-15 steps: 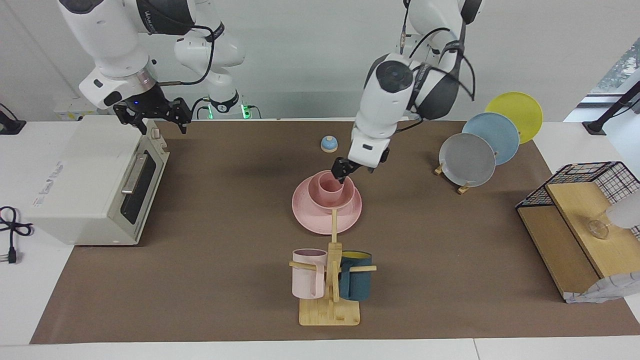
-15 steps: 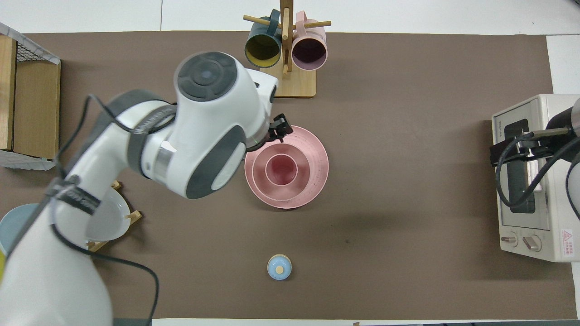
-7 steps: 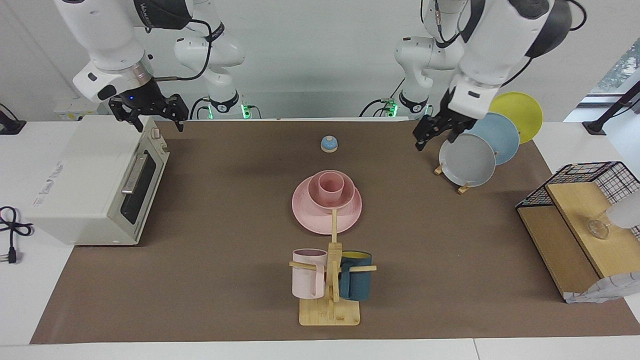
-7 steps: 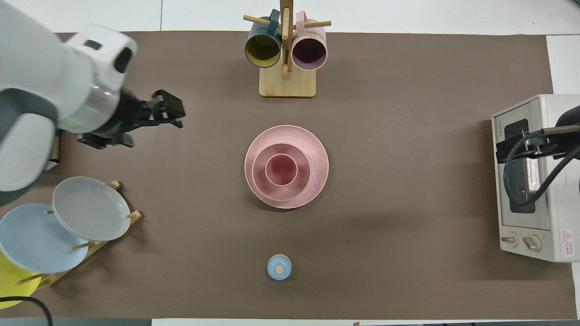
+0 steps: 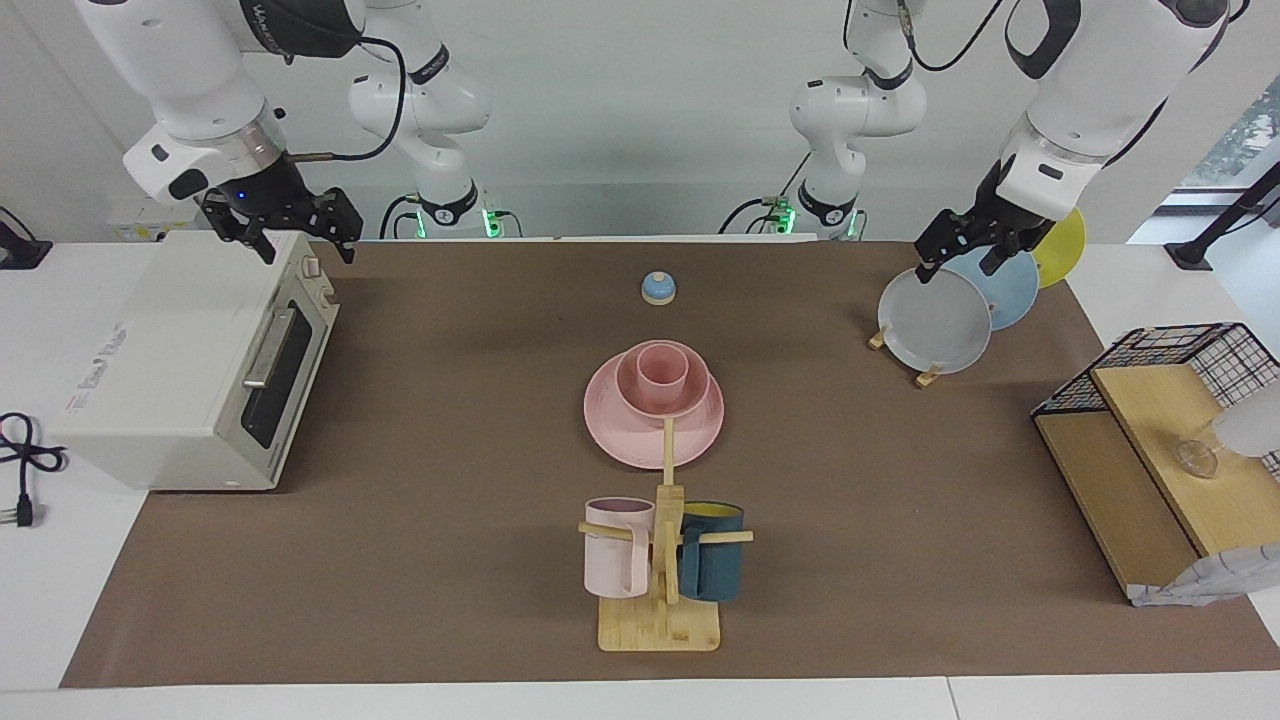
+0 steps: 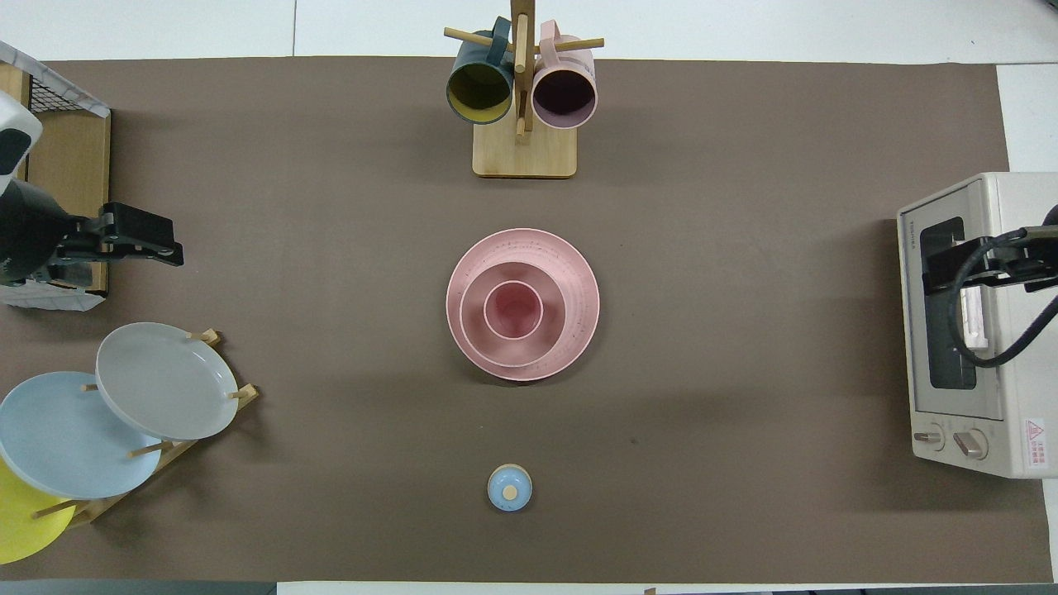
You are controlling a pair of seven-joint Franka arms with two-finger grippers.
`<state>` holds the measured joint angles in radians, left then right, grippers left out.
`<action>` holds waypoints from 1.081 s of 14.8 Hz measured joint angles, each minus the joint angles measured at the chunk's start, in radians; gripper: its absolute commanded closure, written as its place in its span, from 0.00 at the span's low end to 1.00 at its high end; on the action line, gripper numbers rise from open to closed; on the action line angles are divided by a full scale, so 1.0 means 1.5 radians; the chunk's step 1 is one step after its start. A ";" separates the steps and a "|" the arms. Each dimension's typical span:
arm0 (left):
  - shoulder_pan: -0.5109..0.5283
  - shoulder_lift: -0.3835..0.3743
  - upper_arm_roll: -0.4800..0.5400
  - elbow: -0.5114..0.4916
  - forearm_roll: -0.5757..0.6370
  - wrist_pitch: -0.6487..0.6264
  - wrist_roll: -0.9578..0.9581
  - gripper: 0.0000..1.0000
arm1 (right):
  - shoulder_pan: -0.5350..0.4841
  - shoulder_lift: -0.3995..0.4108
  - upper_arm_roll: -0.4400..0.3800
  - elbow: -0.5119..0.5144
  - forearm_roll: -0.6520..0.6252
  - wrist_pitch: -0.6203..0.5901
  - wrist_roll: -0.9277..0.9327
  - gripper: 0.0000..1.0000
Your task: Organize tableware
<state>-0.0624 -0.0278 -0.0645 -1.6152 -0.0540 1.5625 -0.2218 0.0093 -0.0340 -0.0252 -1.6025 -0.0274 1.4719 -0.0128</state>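
Over the oven [image 5: 190,360], right gripper [image 5: 283,225], fingers spread, gripping nothing. Mid-table, pink stack: cup [image 5: 661,371] in bowl [image 5: 690,393] on plate [image 5: 640,440], nearer the robots than the mug rack [image 5: 660,560]. High beside the plate rack [image 5: 935,320], left gripper [image 5: 962,250], fingers apart, empty.

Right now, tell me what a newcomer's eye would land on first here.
The matte pink nested set at the table's middle: a small tumbler cup in a round bowl on a wide flat plate. Next, the wooden mug tree farther from the robots, holding two mugs. Both claws hang raised at the table's ends.
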 measured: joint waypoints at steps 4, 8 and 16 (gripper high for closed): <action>-0.002 -0.005 -0.001 0.000 0.052 -0.002 0.045 0.00 | -0.002 0.000 -0.001 -0.005 0.000 0.002 0.000 0.00; -0.002 -0.009 -0.002 0.000 0.043 -0.005 0.045 0.00 | -0.002 0.000 -0.001 -0.008 0.000 0.003 0.000 0.00; 0.008 -0.013 -0.011 -0.009 0.035 -0.017 0.042 0.00 | -0.002 0.000 -0.002 -0.008 0.000 0.003 0.000 0.00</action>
<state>-0.0503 -0.0470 -0.0806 -1.6290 -0.0011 1.5367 -0.1587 0.0061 -0.0340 -0.0284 -1.6142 -0.0274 1.4757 -0.0128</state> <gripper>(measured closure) 0.000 0.000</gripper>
